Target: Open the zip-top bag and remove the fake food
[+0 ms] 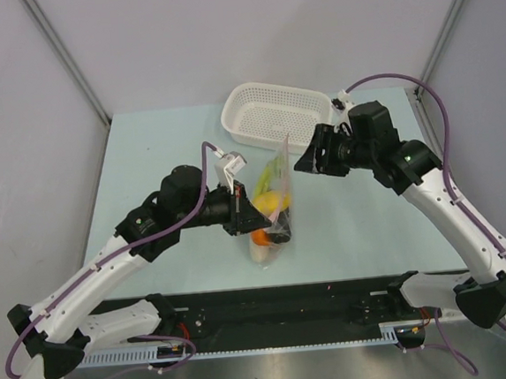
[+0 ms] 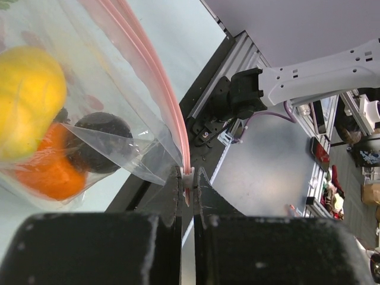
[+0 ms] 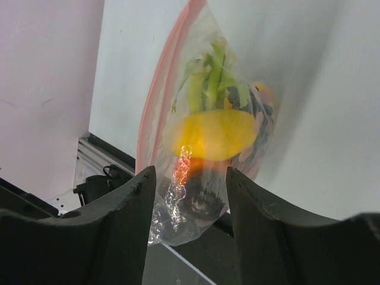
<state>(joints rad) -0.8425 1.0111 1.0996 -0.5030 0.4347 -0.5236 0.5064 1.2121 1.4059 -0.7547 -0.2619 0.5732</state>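
The zip-top bag (image 1: 275, 187) is held up over the middle of the desk, a little toward the near edge. I cannot tell if its bottom rests on the desk. The fake food (image 2: 35, 119) sits heavy in the lower part, and the green stalk (image 3: 208, 83) lies beside it.

The left gripper (image 2: 187, 178) is pressed together on 1 end of the pink zip strip (image 2: 157, 83). The right gripper (image 3: 189, 178) is spread, with its 2 fingers facing the bag from the far-right corner side. It seems not to touch the bag.

To do this step well, I think the right fingers should pinch only 1 lip of the strip, close to the left grip, and then pull gently away. Pinching both lips together would leave the zip shut, and a hard pull may tear the thin plastic.
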